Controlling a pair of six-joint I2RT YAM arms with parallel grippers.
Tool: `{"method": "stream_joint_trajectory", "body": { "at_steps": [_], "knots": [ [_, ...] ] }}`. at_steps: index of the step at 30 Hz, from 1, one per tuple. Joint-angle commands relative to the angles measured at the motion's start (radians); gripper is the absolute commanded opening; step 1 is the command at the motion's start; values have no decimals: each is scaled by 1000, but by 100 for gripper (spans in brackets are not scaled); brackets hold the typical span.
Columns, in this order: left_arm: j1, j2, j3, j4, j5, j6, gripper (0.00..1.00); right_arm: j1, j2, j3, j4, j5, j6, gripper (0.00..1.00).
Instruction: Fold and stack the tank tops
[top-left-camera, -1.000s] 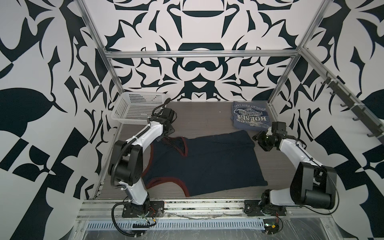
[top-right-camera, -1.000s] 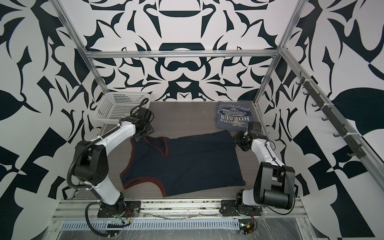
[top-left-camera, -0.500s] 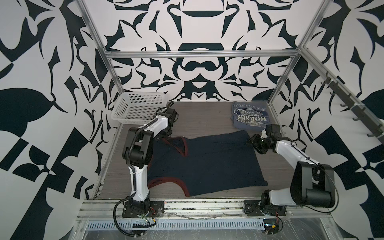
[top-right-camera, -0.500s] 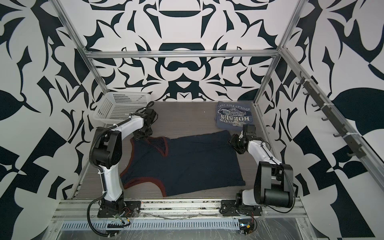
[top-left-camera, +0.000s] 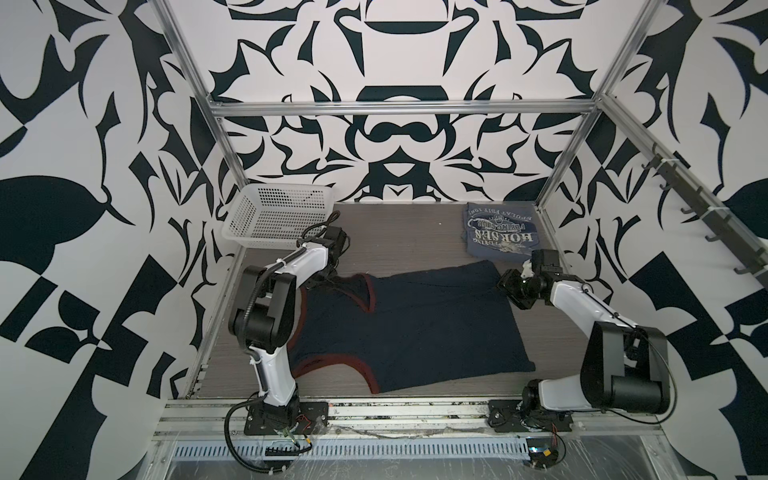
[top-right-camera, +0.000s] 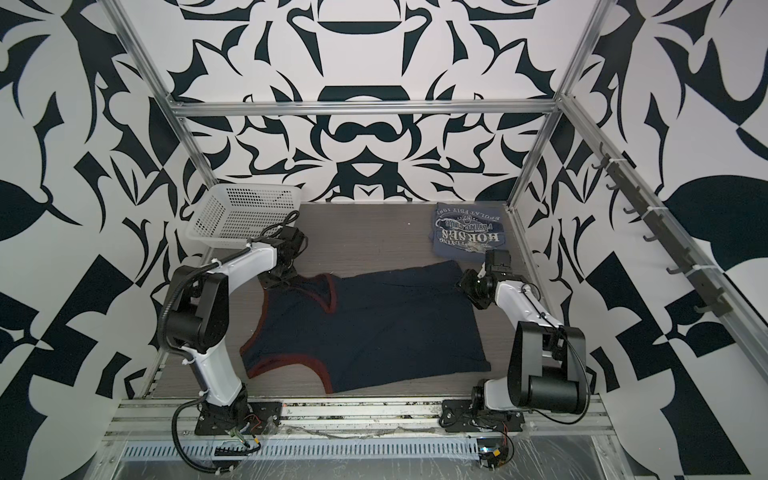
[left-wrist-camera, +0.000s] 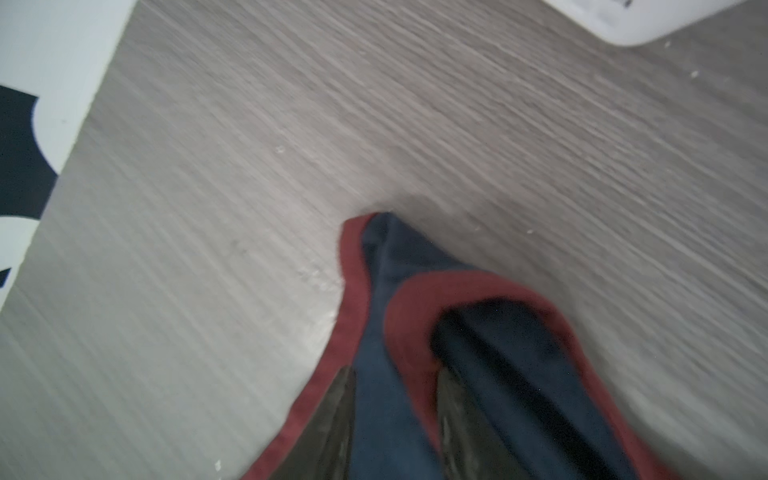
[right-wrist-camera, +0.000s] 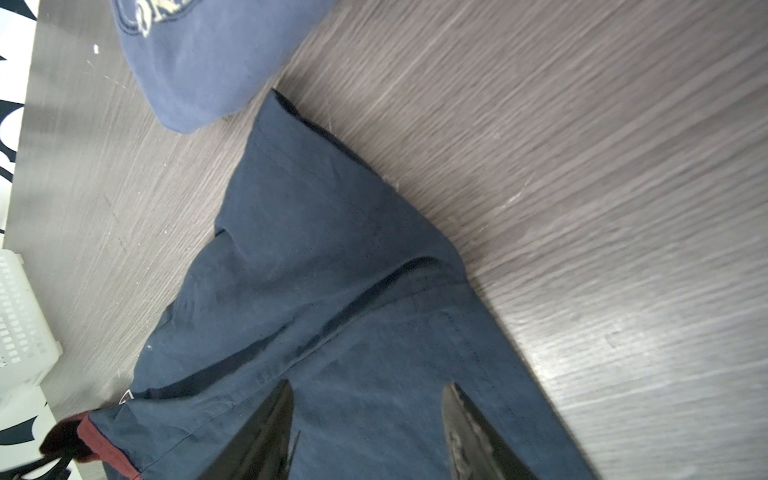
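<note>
Left wrist view, reviewer asks: what do the left fingers (left-wrist-camera: 336, 415) have?

Operator: I log one red-trimmed shoulder strap of the navy tank top (left-wrist-camera: 519, 353) running between them, with dark cloth filling the gap. The strap's tip lies on the wood-grain surface (left-wrist-camera: 291, 124) just ahead of the fingers. The view is blurred, so I cannot tell whether they pinch the strap firmly or merely straddle it.

Reviewer: And the right fingers?

Operator: Right wrist view: the right fingers (right-wrist-camera: 266, 432) are spread well apart and clamp nothing. They stand over the hem end of the same garment, where the cloth lies flat beneath them with a few creases. Whether the tips touch the cloth, I cannot tell.

Reviewer: Garment positions?

Operator: In both top views the navy tank top (top-left-camera: 415, 324) (top-right-camera: 374, 328) lies spread across the middle of the surface. Its straps and neckline point toward the left arm and its hem toward the right arm. Red trim shows at the neck and armholes. The grey-blue tank top (top-left-camera: 498, 235) (top-right-camera: 467, 235) lies as a compact rectangle, white print up, in the far right corner. It is just beside the navy hem corner, with a strip of bare surface between them. The two are not stacked. The white perforated basket (top-left-camera: 278, 212) stands in the far left corner, just behind the left wrist.
</note>
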Motion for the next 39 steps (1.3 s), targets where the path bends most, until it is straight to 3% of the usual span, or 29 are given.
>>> {"method": "stream_joint_trajectory", "body": {
  "at_steps": [1, 10, 15, 18, 27, 32, 39],
  "knots": [
    [9, -85, -75, 54, -10, -20, 35, 1, -4, -6, 6, 17, -20, 62],
    [55, -154, -208, 171, 82, -12, 31, 0, -17, -2, -5, 21, -23, 62],
    [17, -185, -155, 200, 76, 36, 43, 1, -10, -7, -1, 25, -25, 62],
    [15, -131, -101, 181, 78, 47, 50, 0, -7, -9, 2, 27, -25, 62],
    [14, 60, 45, 122, 66, 62, 57, 1, -8, -6, 0, 21, -28, 62],
    [20, 110, 88, 80, 24, 51, 56, 1, -17, -7, -2, 17, -33, 63],
    [36, 86, 52, 62, -7, 22, 45, 1, -23, -7, -5, 25, -33, 64]
  ]
}}
